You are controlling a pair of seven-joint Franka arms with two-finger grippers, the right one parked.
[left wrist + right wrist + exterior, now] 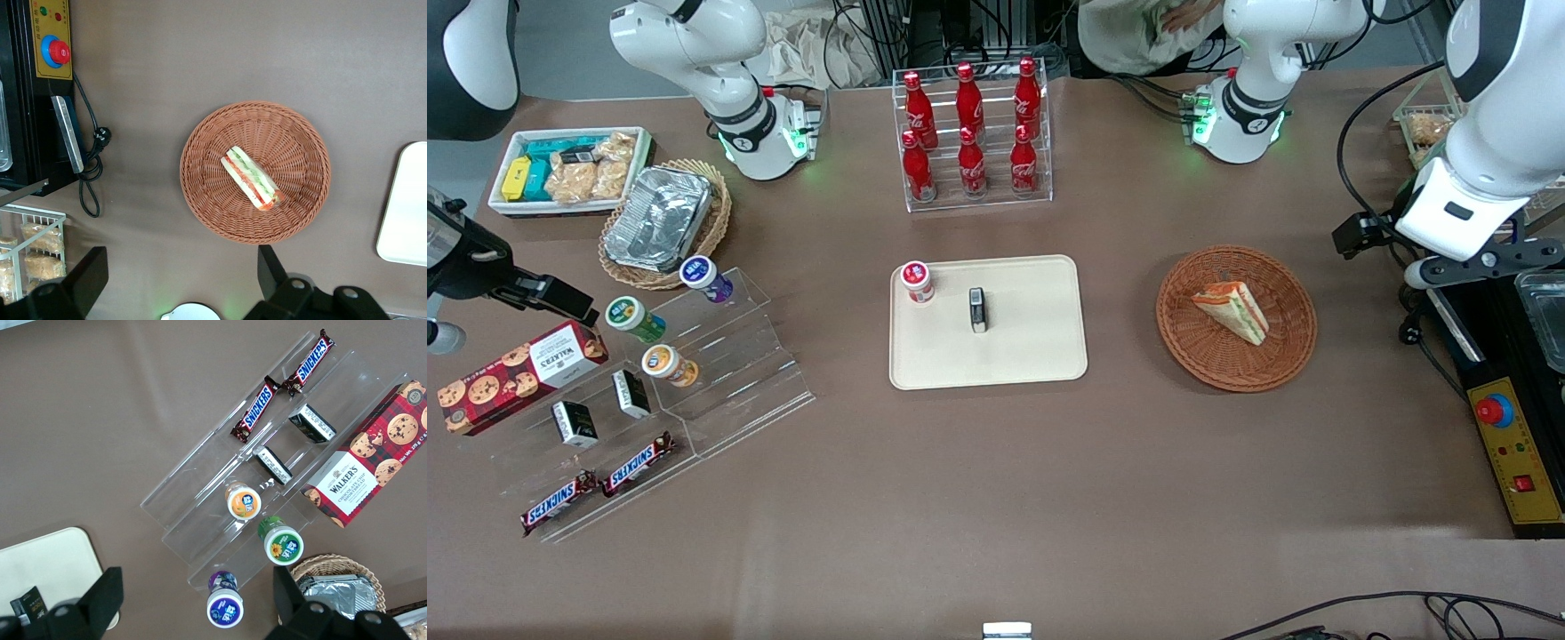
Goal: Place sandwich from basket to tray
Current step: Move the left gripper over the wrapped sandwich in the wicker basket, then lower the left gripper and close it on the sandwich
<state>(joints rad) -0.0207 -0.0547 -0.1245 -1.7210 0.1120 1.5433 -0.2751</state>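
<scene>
The gripper [177,283] is hovering open, off the basket [255,172]; the sandwich [252,178] is lying diagonally at frame centre in the wrist view.

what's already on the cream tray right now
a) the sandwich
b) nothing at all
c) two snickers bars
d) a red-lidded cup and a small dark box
d: the tray carries a red-lidded cup near one corner and a small dark box near its middle, while the sandwich lies in the basket and the gripper hangs open above the table beside that basket.
</scene>
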